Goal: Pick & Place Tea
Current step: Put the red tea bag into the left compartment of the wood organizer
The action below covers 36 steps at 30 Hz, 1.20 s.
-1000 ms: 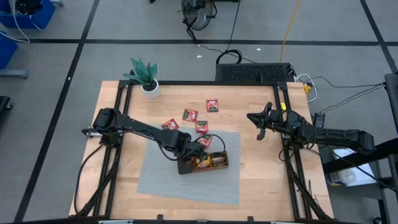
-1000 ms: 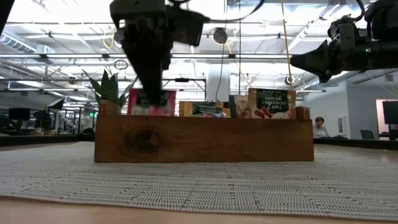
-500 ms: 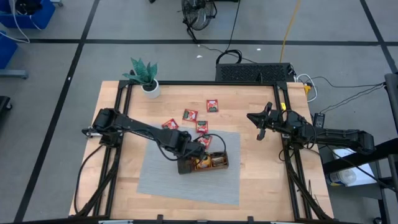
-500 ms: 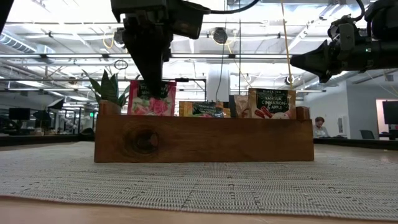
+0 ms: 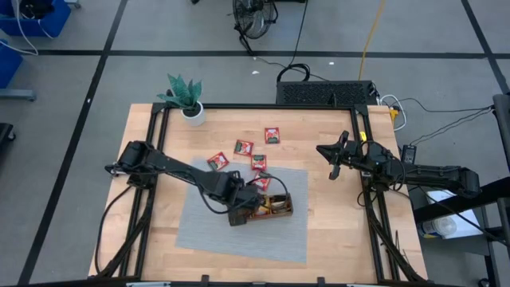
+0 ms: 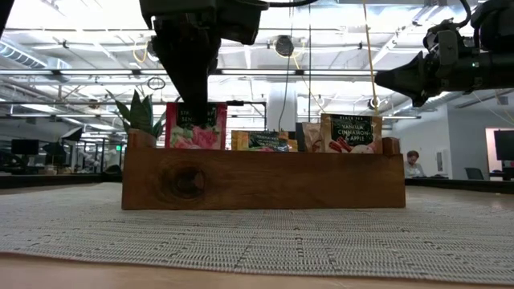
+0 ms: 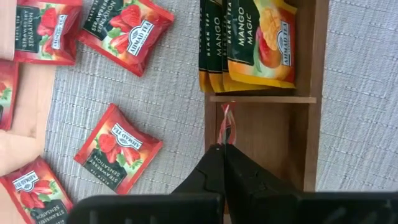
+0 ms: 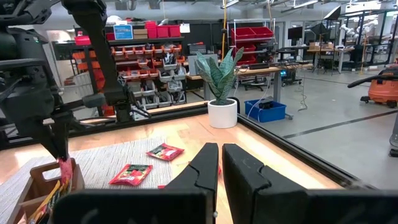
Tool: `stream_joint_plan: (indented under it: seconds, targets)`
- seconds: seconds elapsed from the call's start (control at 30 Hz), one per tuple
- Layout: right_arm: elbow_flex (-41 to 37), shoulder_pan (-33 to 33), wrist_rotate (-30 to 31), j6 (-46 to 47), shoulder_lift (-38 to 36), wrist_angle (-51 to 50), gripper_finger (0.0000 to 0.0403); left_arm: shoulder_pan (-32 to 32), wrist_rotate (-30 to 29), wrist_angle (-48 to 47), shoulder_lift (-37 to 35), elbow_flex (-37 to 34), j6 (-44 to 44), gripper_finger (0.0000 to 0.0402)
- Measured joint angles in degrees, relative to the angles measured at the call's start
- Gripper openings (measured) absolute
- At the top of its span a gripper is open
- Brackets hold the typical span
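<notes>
My left gripper (image 5: 237, 209) is over the brown wooden tray (image 5: 280, 212) on the grey mat, shut on a red tea sachet (image 6: 195, 126) that stands on edge in an end compartment (image 7: 261, 143). The tray's wall hides the sachet's lower part. Orange-yellow mango sachets (image 7: 249, 43) stand in the neighbouring compartment. Several red sachets lie flat beside the tray (image 7: 118, 143) and on the wood farther back (image 5: 243, 147). My right gripper (image 5: 323, 150) hovers shut at the table's right side, pointing level, away from all of them. My left gripper pinches the red sachet's top edge (image 7: 226, 127) between its two fingers, coming from above and pointing steeply down. The sachet hangs upright below the fingertips (image 6: 193, 96) inside the compartment. Whether its lower edge rests on the tray floor is hidden by the wall.
A potted plant (image 5: 187, 100) stands at the table's far left corner. The grey mat (image 5: 207, 227) covers the near middle of the table. A black frame (image 5: 255, 107) runs round the table's edge.
My left gripper has risen a little, still shut on the red sachet. The sachet now shows higher above the tray's wall than a second ago and stays upright in the same compartment.
</notes>
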Motion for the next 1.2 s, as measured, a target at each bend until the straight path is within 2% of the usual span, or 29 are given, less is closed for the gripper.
stream_joint_plan:
  seconds: [0.53,0.73,0.93,1.2]
  targets:
    - [0.00,0.01,0.01,0.00,0.00,-0.02,0.0014,-0.90,-1.26,0.23,0.57,-0.09,-2.15,0.0000]
    - [0.00,0.01,0.01,0.01,-0.02,0.01,0.0014,-0.86,-1.71,1.87,0.57,-3.80,-2.16,0.0000]
    - [0.00,0.00,0.02,-0.01,0.00,0.00,0.0013,-0.76,-1.20,3.76,0.48,-4.48,-2.15,0.0001]
    - [0.00,0.00,0.00,0.01,-0.01,0.00,0.0014,-0.75,-1.28,3.68,0.48,-4.48,-0.81,0.0033]
